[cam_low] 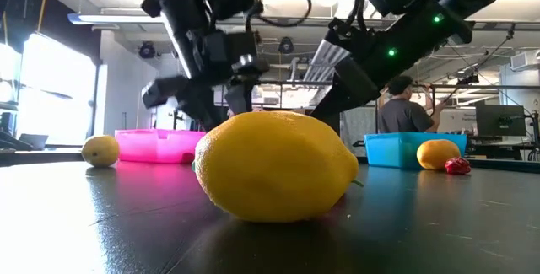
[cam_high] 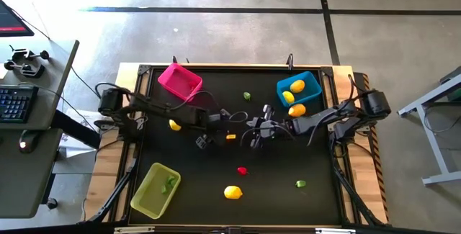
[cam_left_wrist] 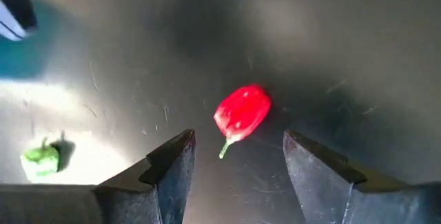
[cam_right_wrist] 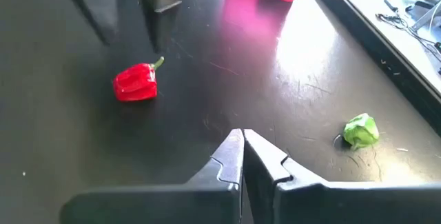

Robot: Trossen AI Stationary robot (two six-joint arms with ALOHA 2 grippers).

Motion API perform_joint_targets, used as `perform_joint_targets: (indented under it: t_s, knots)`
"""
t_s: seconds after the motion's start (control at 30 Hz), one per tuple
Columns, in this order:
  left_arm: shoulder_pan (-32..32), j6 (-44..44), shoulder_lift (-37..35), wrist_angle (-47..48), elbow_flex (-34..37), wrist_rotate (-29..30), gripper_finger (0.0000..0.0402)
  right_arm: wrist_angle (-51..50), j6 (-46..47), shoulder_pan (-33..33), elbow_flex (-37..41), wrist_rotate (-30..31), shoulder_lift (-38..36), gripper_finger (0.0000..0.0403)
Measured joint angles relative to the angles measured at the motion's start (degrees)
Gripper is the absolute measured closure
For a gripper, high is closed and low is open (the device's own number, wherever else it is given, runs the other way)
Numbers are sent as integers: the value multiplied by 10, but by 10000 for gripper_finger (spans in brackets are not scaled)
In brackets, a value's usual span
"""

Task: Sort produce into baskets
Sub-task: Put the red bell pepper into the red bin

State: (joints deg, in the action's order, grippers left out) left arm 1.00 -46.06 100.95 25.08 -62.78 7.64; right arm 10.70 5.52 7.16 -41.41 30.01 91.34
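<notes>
The high view looks straight down on the whole table (cam_high: 238, 183). The low view sits at tabletop level, very near a lemon (cam_low: 274, 166), facing the room. Each wrist view looks close down past its own fingers, and both share one red pepper (cam_left_wrist: 241, 114) (cam_right_wrist: 136, 82) ahead of them.

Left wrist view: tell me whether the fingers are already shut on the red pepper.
No. The left gripper has its fingers spread apart, and the red pepper lies on the table beyond them, untouched.
</notes>
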Motion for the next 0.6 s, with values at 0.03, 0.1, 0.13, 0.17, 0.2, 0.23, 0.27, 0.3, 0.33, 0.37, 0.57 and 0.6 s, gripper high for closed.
perform_joint_targets:
  t_s: [0.03,0.1,0.13,0.17,0.2,0.23,0.27,0.3,0.33,0.37,0.57,0.6]
  knots:
    - [-1,1,8,-5,0,9,192,-1,0,0,0,0,0,403]
    - [-6,7,17,-15,0,15,194,0,1,0,0,0,1,403]
    - [-7,11,20,-14,0,11,196,0,3,0,0,1,1,403]
    - [-9,17,24,-18,0,6,200,0,3,0,0,4,1,403]
    - [-10,22,28,-24,0,-2,204,0,3,0,0,8,1,403]
    - [-11,26,29,-25,0,-11,210,2,2,0,0,11,1,403]
    - [-12,32,30,-23,1,-20,218,3,1,0,0,11,1,403]
    - [-14,33,33,-28,1,-29,226,4,1,0,0,11,1,403]
    - [-14,35,34,-35,0,-36,235,3,1,0,0,11,1,403]
    - [-14,36,35,-35,0,-39,244,5,-2,0,0,11,1,403]
    - [-14,39,57,-49,-1,-40,295,9,-4,0,0,12,1,403]
    - [-14,40,61,-49,-1,-40,302,9,-4,0,0,13,1,403]
